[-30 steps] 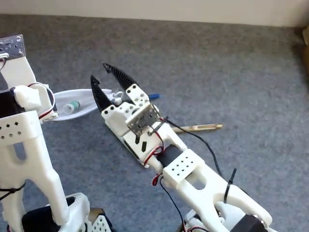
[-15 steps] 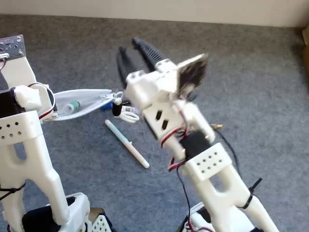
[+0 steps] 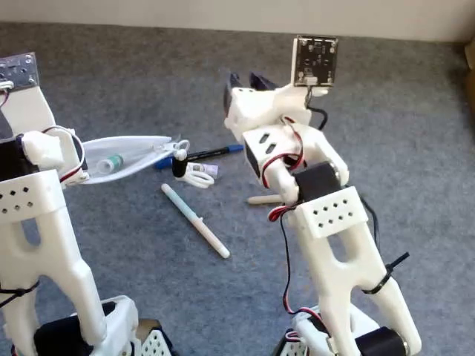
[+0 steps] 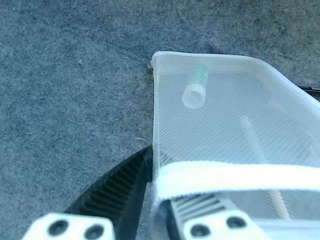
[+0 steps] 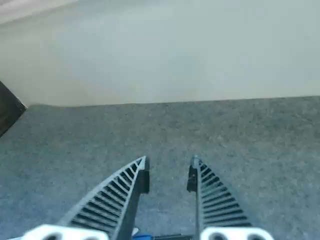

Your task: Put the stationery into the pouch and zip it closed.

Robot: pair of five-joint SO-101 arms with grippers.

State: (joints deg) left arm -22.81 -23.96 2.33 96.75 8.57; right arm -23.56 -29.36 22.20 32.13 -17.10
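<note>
The clear mesh pouch (image 3: 126, 157) is held up over the grey carpet with its mouth toward the middle; a small green-and-white tube (image 4: 195, 87) is inside it. My left gripper (image 4: 159, 197) is shut on the pouch's end. My right gripper (image 3: 243, 78) is raised above the carpet, open and holding nothing, its jaws pointing toward the far wall (image 5: 168, 173). A pale teal pen (image 3: 194, 220) lies on the carpet in front of the pouch. A black pen with a blue cap (image 3: 204, 156) and a small white piece (image 3: 197, 176) lie by the pouch mouth.
A wooden stick (image 3: 261, 199) pokes out from under the right arm. A light wall (image 5: 165, 45) bounds the carpet at the far side. Open carpet stretches to the right of the right arm.
My right arm has moved sideways and turned toward the far wall, its gripper staying open. The teal pen now shows on the carpet. The left arm has kept still.
</note>
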